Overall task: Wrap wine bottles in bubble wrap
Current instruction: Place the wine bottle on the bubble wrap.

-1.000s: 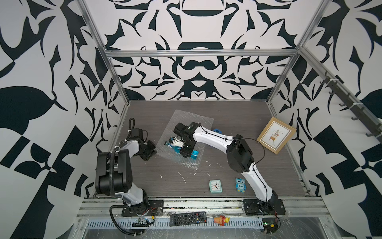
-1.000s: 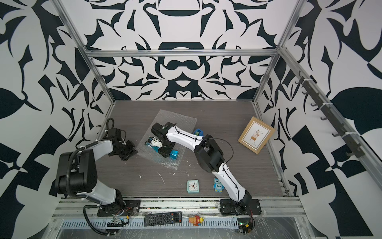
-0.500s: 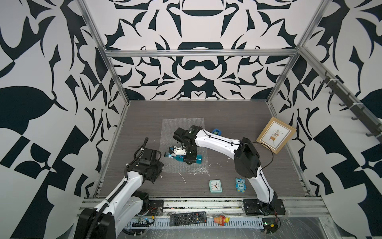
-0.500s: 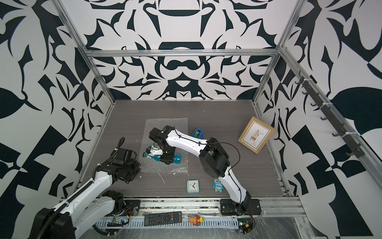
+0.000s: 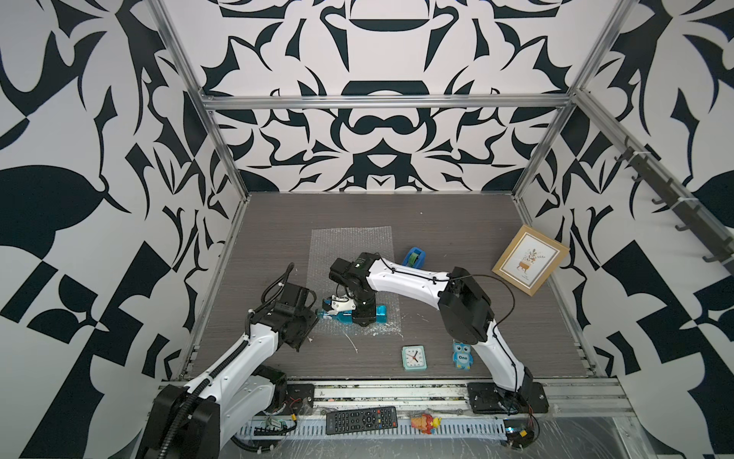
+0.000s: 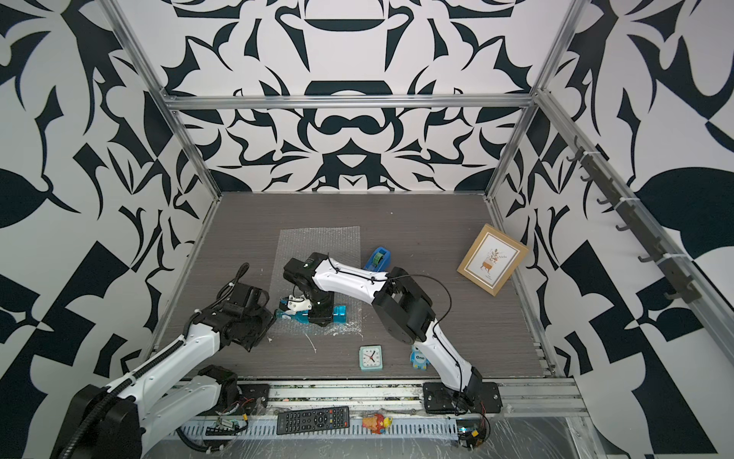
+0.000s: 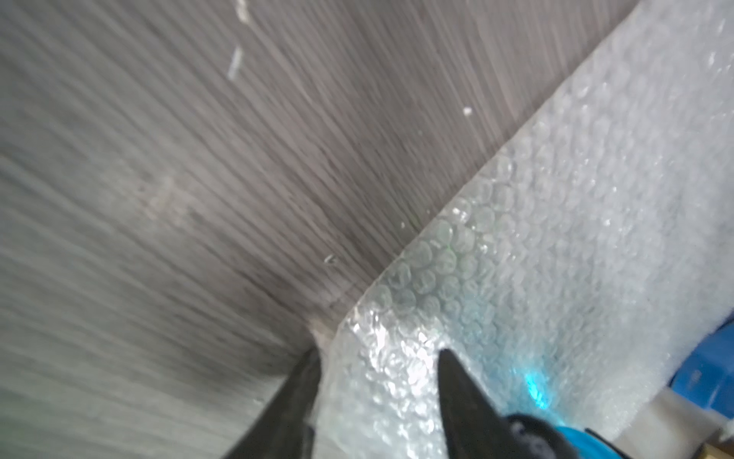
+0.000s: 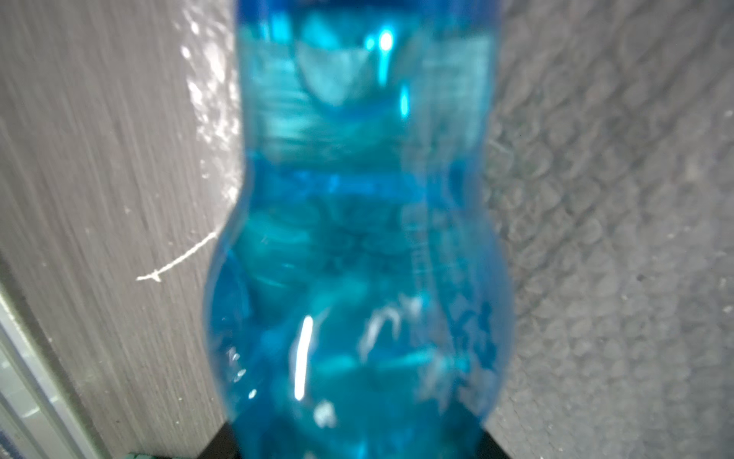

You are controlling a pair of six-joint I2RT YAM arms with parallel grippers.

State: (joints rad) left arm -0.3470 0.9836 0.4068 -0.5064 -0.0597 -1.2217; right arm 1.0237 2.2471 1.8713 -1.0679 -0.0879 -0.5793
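The wine bottle (image 5: 380, 314) of blue liquid lies on its side across the near end of the bubble wrap (image 5: 349, 246), neck pointing left. My right gripper (image 5: 363, 314) comes down on it from above and is shut on its body. In the right wrist view the wine bottle (image 8: 357, 238) fills the space between the two dark fingers. My left gripper (image 5: 306, 324) is at the near left corner of the sheet. In the left wrist view the left gripper (image 7: 377, 355) is open, with that corner of the bubble wrap (image 7: 556, 238) lying between its fingertips.
A blue tape dispenser (image 5: 415, 257) stands just right of the sheet. A framed picture (image 5: 530, 265) leans at the right wall. A small clock (image 5: 414, 357) and an owl toy (image 5: 462, 355) sit near the front edge, and a remote (image 5: 360, 419) lies on the rail.
The left arm has moved toward the front with the sheet's left corner and its jaws have parted. The right arm has turned the sheet and bottle square.
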